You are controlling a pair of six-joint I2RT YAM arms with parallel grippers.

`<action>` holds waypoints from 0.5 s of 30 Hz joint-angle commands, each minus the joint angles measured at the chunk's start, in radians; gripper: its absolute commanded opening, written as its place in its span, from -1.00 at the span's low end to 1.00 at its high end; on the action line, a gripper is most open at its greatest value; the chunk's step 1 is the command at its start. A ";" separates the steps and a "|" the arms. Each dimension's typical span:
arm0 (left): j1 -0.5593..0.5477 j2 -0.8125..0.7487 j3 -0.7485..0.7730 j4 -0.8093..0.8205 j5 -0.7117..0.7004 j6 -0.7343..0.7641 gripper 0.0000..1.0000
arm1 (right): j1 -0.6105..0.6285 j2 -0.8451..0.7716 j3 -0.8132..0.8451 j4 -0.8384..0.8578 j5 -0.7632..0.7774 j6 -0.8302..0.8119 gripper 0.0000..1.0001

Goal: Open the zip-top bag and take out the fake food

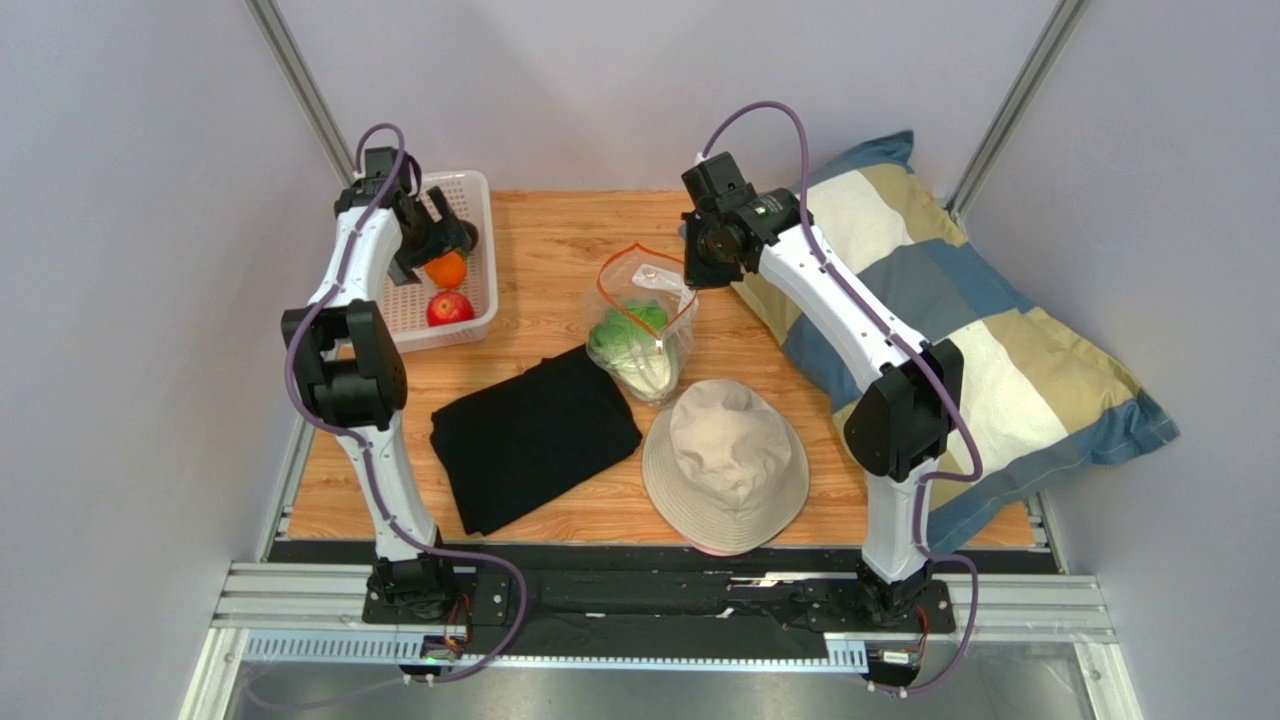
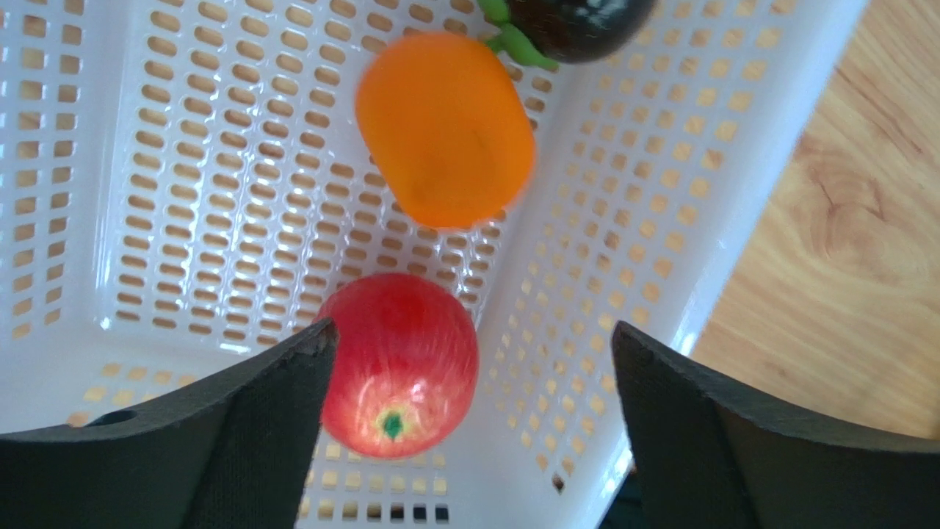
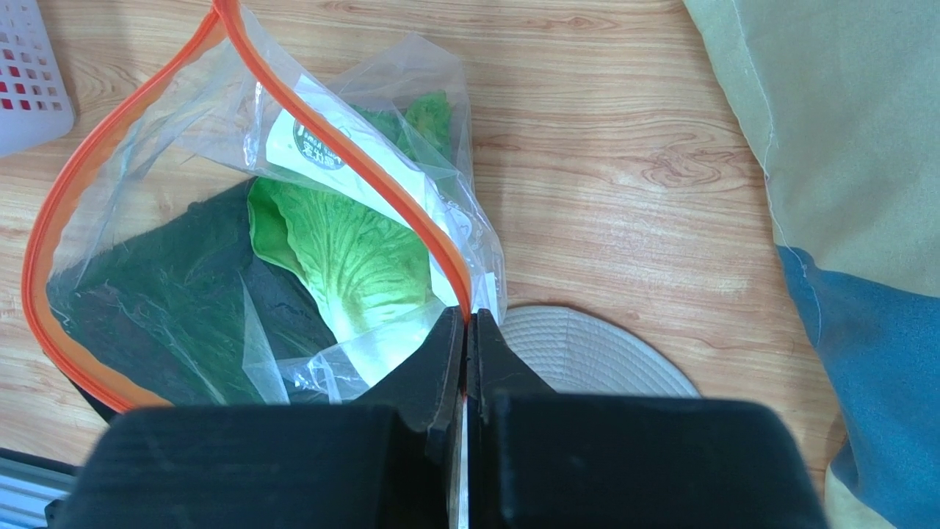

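The zip-top bag [image 1: 646, 315] lies mid-table, its mouth gaping inside the orange-red zip strip [image 3: 66, 198]. A green-white cabbage [image 3: 342, 254] is still inside it. My right gripper [image 3: 465, 320] is shut on the bag's zip edge and holds it up. My left gripper [image 2: 472, 331] hangs open over the white basket [image 2: 166, 220] with nothing between its fingers. Below it in the basket lie a red apple [image 2: 403, 364], an orange fruit [image 2: 447, 127] and a dark purple fruit [image 2: 579, 22]. From above, the left gripper [image 1: 425, 255] sits over the basket's right half.
A folded black cloth [image 1: 534, 435] lies in front of the bag, partly under it. A beige bucket hat [image 1: 726, 462] sits to its right. A striped pillow [image 1: 962, 330] fills the table's right side. The basket [image 1: 473, 188] is at the back left.
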 commanded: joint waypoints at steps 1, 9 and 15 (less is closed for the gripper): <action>-0.035 -0.224 -0.036 -0.007 0.097 0.044 0.67 | 0.000 -0.026 0.060 0.011 0.032 -0.025 -1.00; -0.316 -0.496 -0.352 0.402 0.541 -0.198 -0.31 | 0.002 -0.016 0.083 0.020 0.023 -0.004 -1.00; -0.513 -0.436 -0.258 0.262 0.440 -0.209 -0.57 | 0.016 -0.029 0.072 0.026 0.047 0.028 -1.00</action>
